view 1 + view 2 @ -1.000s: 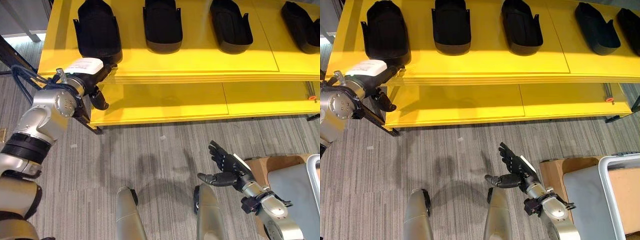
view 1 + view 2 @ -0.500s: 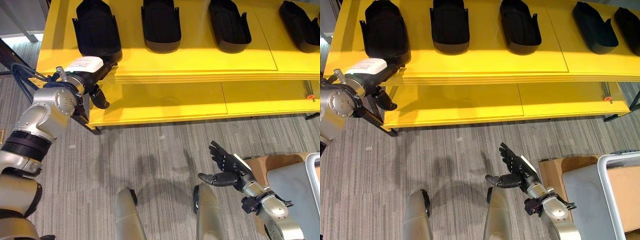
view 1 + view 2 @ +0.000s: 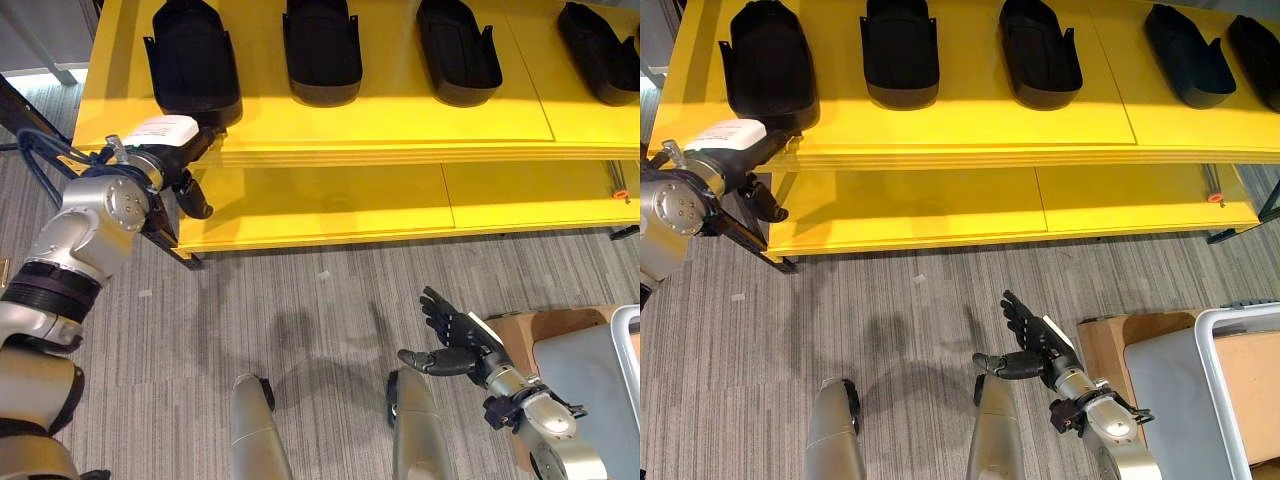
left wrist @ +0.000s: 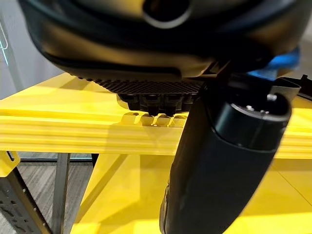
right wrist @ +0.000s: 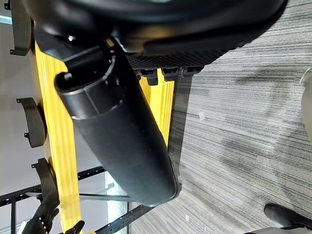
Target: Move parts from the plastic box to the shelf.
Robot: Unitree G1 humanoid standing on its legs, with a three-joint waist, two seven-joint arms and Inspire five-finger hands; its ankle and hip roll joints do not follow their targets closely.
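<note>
Your left hand, fingers straight and empty, sits at the shelf edge just below the leftmost part; withdraw cleanly without nudging it. Right hand hangs spread.

Yellow shelf, two tiers. Top tier: row of black moulded parts, open shells, hollow side up, lying lengthwise front to back, all but the last two well apart. Leftmost part near the shelf's left front corner; next; third; fourth; fifth at far right. Grey box on floor, lower right.
</note>
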